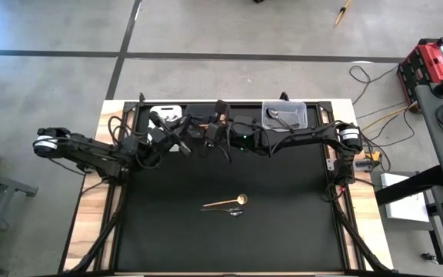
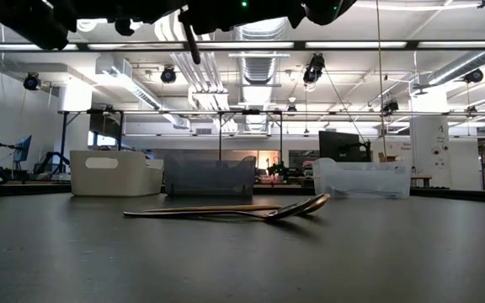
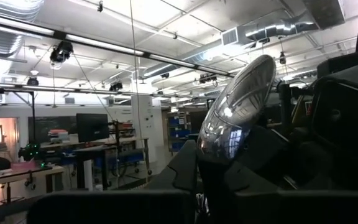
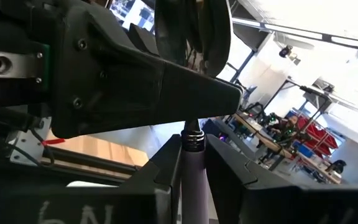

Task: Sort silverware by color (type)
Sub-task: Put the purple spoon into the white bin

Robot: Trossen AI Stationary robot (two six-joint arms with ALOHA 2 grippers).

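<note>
Left wrist view is showing the left gripper clamping a stiff, slippery purple-handled spoon below its bowl, right gripper pinching the handle.

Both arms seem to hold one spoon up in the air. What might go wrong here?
The left gripper pinches the spoon by its smooth neck, just below the bowl, so it may slip or swing once the right gripper lets go of the lilac handle. The two arms are also crowded close together and might bump.
</note>
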